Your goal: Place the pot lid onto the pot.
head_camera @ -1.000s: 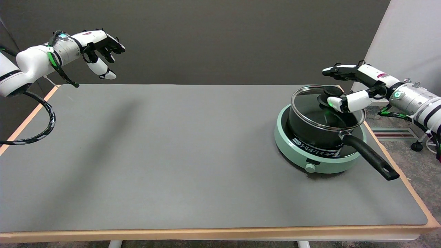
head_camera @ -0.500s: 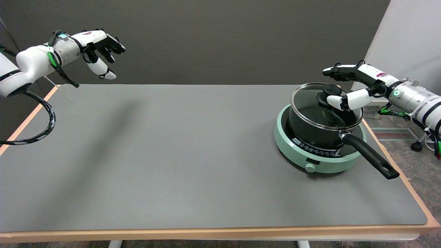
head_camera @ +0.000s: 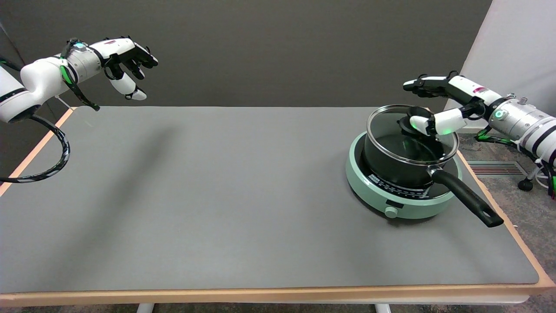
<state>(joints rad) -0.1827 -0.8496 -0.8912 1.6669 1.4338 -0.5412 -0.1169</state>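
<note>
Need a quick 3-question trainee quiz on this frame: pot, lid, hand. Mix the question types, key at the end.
1. True or false: the glass pot lid lies flat on the table beside the cooker.
2. What does the pot stand on?
A. the bare grey table
B. the green induction cooker
C. a wooden board
3. Fill in: the pot's long black handle points toward the table's near-____ corner in the picture.

Key
1. False. The lid sits on the pot's rim, with the right hand spread around its black knob; whether it touches the knob cannot be told.
2. B
3. right
</note>
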